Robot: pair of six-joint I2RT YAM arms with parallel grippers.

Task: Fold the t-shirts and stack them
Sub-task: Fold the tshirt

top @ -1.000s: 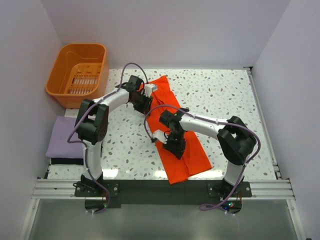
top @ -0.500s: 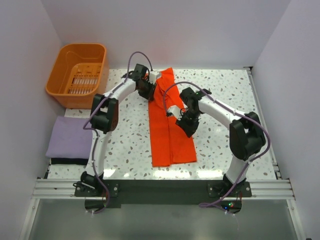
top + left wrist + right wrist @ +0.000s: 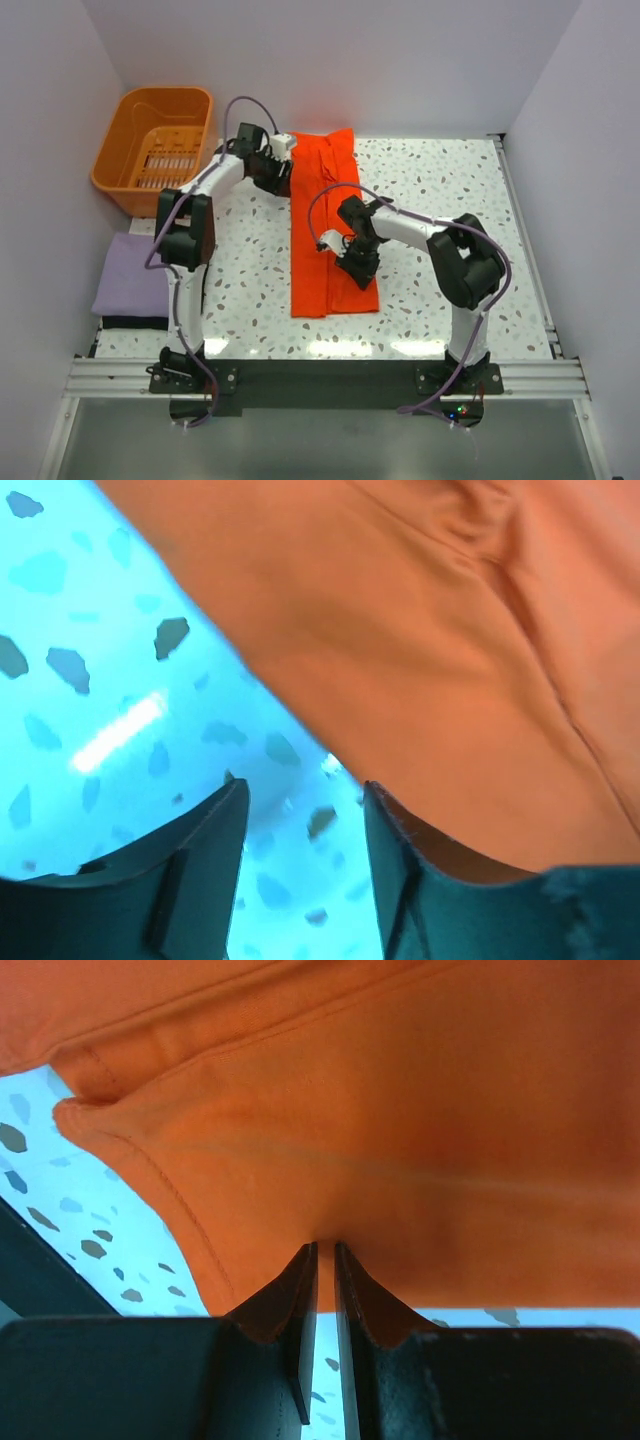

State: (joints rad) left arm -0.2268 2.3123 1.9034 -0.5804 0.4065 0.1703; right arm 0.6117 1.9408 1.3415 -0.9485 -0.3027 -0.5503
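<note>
The orange-red t-shirt (image 3: 322, 225) lies as a long folded strip down the middle of the table. My left gripper (image 3: 285, 172) is at its far left edge. In the left wrist view the left gripper (image 3: 305, 800) is open, with bare table between the jaws and the shirt's edge (image 3: 420, 660) lying under the right finger. My right gripper (image 3: 357, 268) is at the shirt's near right part. In the right wrist view the right gripper (image 3: 325, 1245) is nearly shut just above the orange-red cloth (image 3: 400, 1130). The lavender t-shirt (image 3: 133, 275) lies folded at the left edge.
An orange slotted plastic basket (image 3: 155, 140) stands at the far left corner, on the table top. The lavender shirt rests on something dark at the table's left side. White walls close in the table on the left, back and right.
The orange-red shirt has swung from slanted to straight and shifted left and toward the back. Both grippers moved with it; the right gripper has come nearer the back.
</note>
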